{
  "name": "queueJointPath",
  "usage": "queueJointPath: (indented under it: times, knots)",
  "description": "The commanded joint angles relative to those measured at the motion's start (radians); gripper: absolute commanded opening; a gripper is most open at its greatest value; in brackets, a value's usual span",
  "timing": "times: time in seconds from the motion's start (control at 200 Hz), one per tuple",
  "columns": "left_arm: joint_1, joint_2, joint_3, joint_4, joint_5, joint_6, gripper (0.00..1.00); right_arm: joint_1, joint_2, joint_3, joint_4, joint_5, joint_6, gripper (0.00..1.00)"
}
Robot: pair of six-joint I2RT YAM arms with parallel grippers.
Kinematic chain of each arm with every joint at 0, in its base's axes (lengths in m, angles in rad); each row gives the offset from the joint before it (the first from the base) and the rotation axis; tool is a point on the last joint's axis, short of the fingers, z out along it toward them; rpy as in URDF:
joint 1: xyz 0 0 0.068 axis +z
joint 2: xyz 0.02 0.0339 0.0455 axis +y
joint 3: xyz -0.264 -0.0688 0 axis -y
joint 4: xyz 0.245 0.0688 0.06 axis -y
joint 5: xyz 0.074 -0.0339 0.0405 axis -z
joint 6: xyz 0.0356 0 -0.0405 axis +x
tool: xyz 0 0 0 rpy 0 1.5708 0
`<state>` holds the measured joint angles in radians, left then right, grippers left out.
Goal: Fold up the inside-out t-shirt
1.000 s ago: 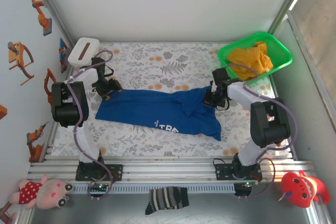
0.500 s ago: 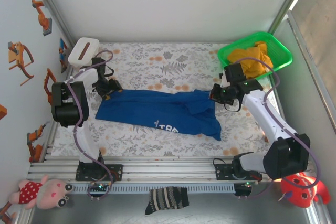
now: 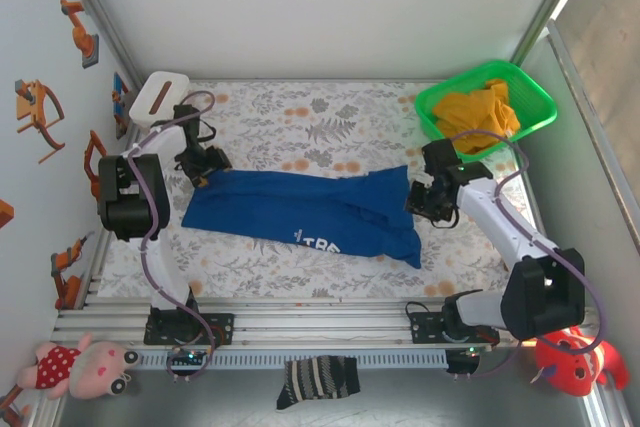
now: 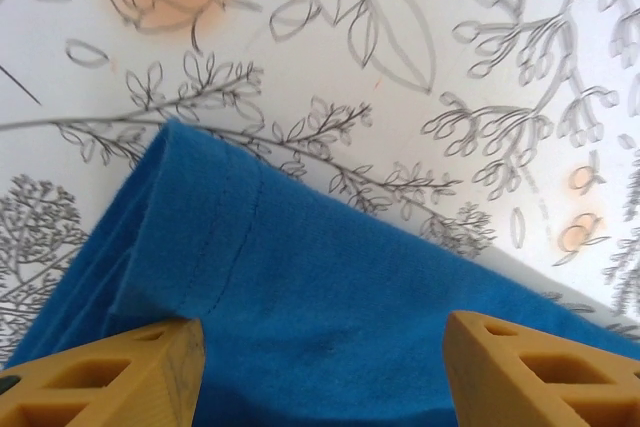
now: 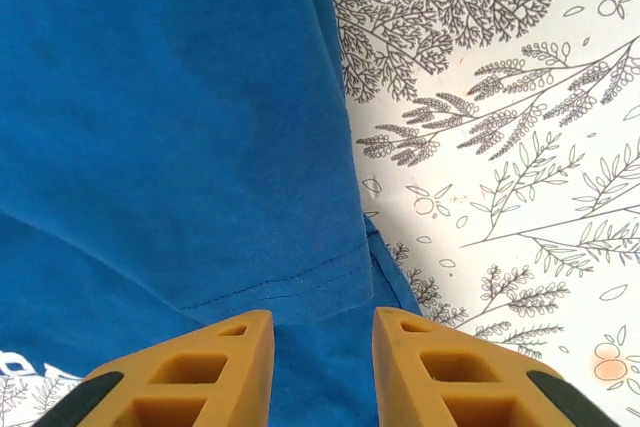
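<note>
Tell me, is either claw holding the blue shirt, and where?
Neither holds it. The left gripper and right gripper stand open over opposite ends of the t-shirt.

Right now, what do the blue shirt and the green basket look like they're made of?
The royal-blue cloth t-shirt looks like soft, matte knit fabric, probably cotton: it wrinkles, folds and shows a stitched hem. The green rectangular basket looks like hard, slightly glossy plastic, judging by its bright even colour and stiff rim.
</note>
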<state>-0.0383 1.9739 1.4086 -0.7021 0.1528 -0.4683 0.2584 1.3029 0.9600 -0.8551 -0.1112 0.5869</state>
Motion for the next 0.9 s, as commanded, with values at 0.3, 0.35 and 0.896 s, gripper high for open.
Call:
queueJointPath:
  times: [0.3,0.35,0.896]
  knots:
    - [-0.031,-0.067,0.075,-0.004,0.087,-0.024,0.64,0.098,0.124,0.022,0.345,-0.145,0.133,0.19]
    - [-0.033,-0.056,0.046,0.009,0.087,-0.029,0.64,0.11,0.155,0.006,0.385,-0.147,0.155,0.18]
    - [-0.032,-0.075,-0.105,0.074,0.05,-0.026,0.64,0.104,0.069,-0.037,0.29,-0.005,0.098,0.52]
